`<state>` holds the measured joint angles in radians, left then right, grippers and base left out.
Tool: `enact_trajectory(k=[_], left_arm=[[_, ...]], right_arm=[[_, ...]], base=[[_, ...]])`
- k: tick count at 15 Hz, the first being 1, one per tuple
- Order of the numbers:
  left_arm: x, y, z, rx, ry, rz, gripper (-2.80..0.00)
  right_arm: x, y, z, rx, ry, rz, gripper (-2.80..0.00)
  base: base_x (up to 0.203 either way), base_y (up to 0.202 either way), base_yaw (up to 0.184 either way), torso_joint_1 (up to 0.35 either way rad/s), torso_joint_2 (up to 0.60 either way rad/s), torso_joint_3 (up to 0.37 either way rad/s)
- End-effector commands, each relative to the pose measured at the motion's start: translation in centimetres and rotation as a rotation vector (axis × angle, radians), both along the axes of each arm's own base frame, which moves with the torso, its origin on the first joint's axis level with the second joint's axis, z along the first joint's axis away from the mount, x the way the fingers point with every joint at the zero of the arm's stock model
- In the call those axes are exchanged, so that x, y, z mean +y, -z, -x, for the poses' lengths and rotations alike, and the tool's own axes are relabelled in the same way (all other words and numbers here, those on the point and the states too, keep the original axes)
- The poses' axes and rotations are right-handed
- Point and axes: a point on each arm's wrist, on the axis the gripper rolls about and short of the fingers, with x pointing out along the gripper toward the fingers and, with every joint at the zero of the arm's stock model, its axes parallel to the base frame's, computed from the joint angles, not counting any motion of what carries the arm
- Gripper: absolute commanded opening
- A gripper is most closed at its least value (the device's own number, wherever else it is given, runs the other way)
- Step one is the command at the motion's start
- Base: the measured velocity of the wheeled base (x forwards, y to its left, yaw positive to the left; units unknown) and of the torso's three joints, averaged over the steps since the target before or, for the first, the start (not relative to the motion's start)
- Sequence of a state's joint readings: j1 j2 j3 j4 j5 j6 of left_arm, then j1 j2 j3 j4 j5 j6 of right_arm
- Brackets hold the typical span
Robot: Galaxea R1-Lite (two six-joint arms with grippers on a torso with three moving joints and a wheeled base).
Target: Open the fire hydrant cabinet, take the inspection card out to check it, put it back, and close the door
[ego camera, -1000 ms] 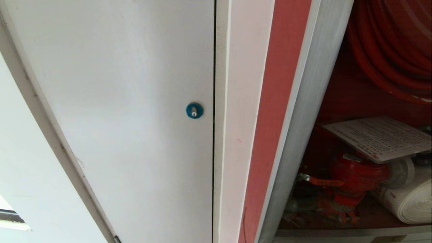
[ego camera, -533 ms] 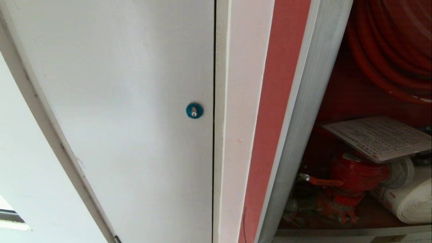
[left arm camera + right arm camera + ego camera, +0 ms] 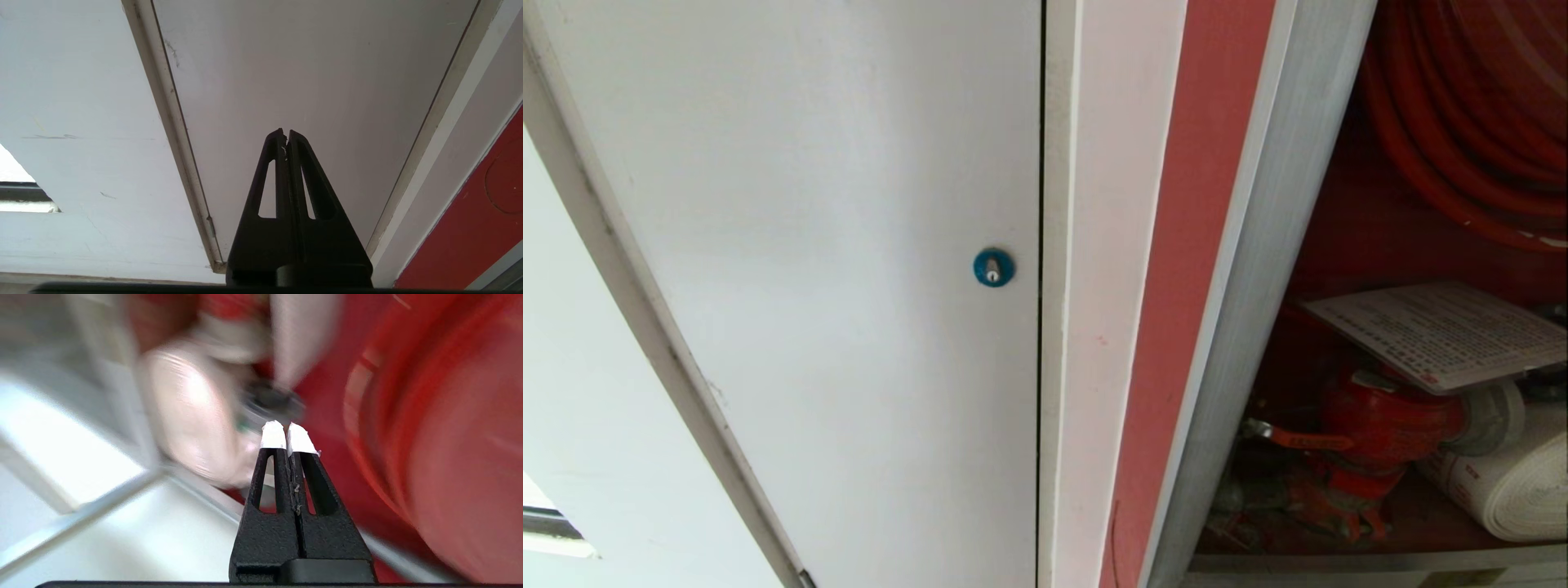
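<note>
Red cabinet interior (image 3: 429,416) beyond right claw (image 3: 288,435)

white door (image 3: 833,245) with round blue lock (image 3: 994,267), left; white jamb (image 3: 1094,286) and red wall strip (image 3: 1184,286) to its right; bright opening (image 3: 547,523) far left.

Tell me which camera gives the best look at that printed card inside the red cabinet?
The head view. There the inspection card lies flat above the red valve, its fine print facing up and almost the whole sheet in frame. The left wrist view shows none of it, only white panels and a red wall strip. The right wrist view is blurred; I cannot pick the card out.
</note>
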<state>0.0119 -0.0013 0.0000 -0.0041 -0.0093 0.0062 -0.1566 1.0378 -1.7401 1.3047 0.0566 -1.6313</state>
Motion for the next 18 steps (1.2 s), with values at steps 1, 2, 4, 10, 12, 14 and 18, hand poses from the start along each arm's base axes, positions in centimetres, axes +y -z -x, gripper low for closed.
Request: enact_trajectory(k=[1, 2, 4, 10, 12, 14, 18], left_arm=[[0.0, 0.1, 0.0, 0.002, 0.000, 0.000, -2.80], [0.0, 0.1, 0.0, 0.002, 0.000, 0.000, -2.80], [0.0, 0.1, 0.0, 0.002, 0.000, 0.000, -2.80], [0.0, 0.1, 0.0, 0.002, 0.000, 0.000, -2.80], [0.0, 0.1, 0.0, 0.002, 0.000, 0.000, -2.80], [0.0, 0.1, 0.0, 0.002, 0.000, 0.000, -2.80], [0.0, 0.1, 0.0, 0.002, 0.000, 0.000, -2.80]], right_arm=[[-0.5, -0.4, -3.4, 0.185, -0.032, -0.046, -2.80], [-0.6, -0.6, -5.0, 0.221, -0.053, -0.071, -2.80], [-1.0, -0.3, -7.8, 0.296, -0.098, -0.086, -2.80], [-1.5, 1.3, -11.2, 0.418, -0.156, -0.076, -2.80], [-1.4, 2.2, -11.6, 0.472, -0.184, -0.079, -2.80], [-1.0, 2.9, -12.5, 0.514, -0.218, -0.081, -2.80], [-0.9, 3.5, -13.8, 0.553, -0.235, -0.085, -2.80]], base=[[0.000, 0.000, 0.000, 0.000, 0.00, 0.000], [0.000, 0.000, 0.000, 0.000, 0.00, 0.000], [0.000, 0.000, 0.000, 0.000, 0.00, 0.000], [0.000, 0.000, 0.000, 0.000, 0.00, 0.000], [0.000, 0.000, 0.000, 0.000, 0.00, 0.000], [0.000, 0.000, 0.000, 0.000, 0.00, 0.000], [0.000, 0.000, 0.000, 0.000, 0.00, 0.000]])
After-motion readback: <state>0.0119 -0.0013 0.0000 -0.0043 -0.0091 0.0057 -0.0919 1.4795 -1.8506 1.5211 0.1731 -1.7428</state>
